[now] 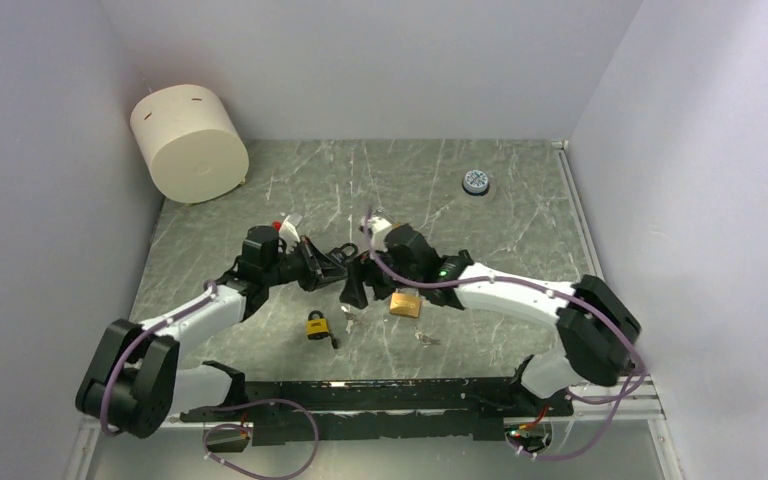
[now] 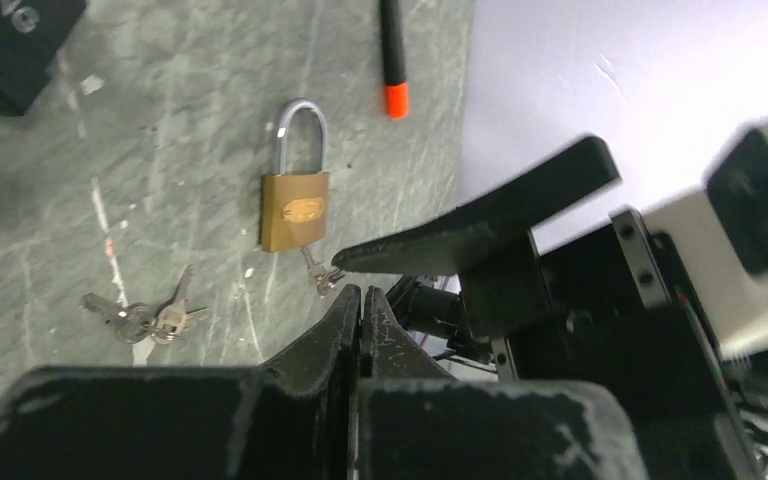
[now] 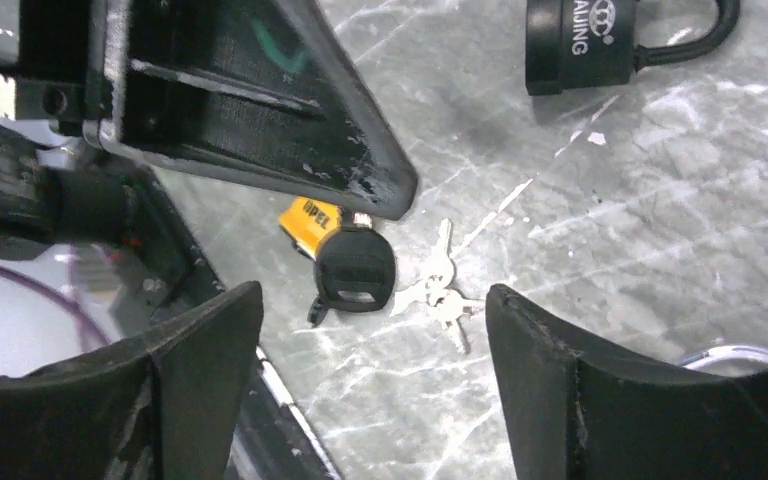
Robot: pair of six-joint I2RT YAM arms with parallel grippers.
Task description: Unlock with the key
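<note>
Resting on the bench (image 1: 520,200), the brass padlock (image 2: 295,210) has a key (image 2: 318,272) in its base. Left jaws are together, gripping a black-headed key; right jaws stand apart nearby.

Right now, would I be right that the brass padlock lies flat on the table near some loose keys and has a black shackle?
Not quite: the brass padlock has a silver shackle, not black, as the left wrist view shows. It does lie flat on the table near the loose keys.
</note>
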